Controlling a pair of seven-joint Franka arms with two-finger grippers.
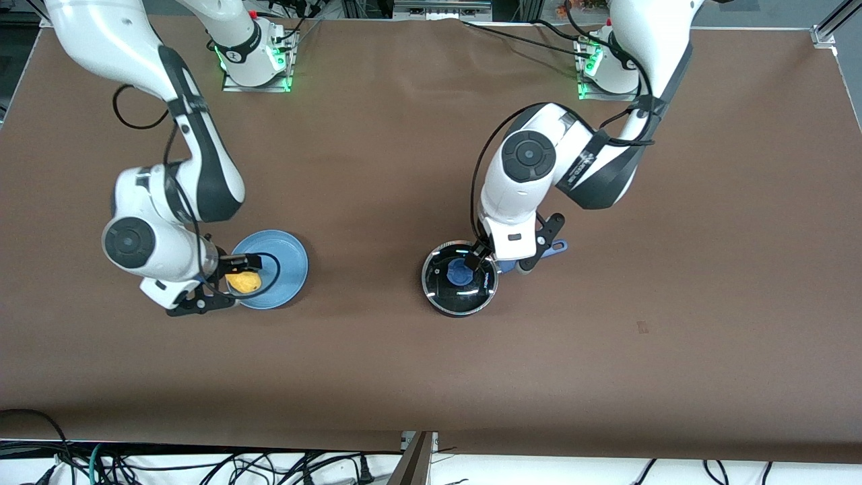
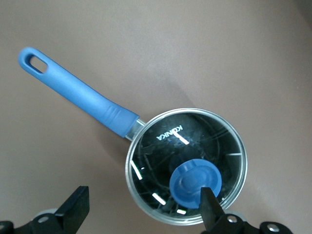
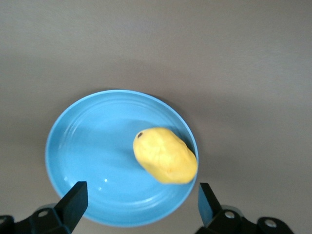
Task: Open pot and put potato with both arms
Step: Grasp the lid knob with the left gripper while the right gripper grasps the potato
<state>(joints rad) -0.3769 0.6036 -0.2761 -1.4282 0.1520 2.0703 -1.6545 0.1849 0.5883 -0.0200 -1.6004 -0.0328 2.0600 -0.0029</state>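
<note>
The left gripper [image 2: 141, 209] hangs with its fingers spread wide over the glass lid [image 1: 460, 279], one fingertip [image 2: 210, 204] beside the blue knob [image 2: 195, 184], apparently lining up to lift the lid off the saucepan [image 2: 187, 165]. The right gripper [image 3: 141, 204], fingers likewise apart and empty, hovers over the potato [image 3: 165, 155], which lies near the rim of the blue plate [image 3: 83, 146] toward the right arm's end of the table, likely awaiting pickup once the saucepan is uncovered.

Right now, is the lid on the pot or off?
On. The clear lid sits flat on the pot, its rim matching the pot's all round. The left tool hangs open over the blue knob, not yet gripping.
</note>
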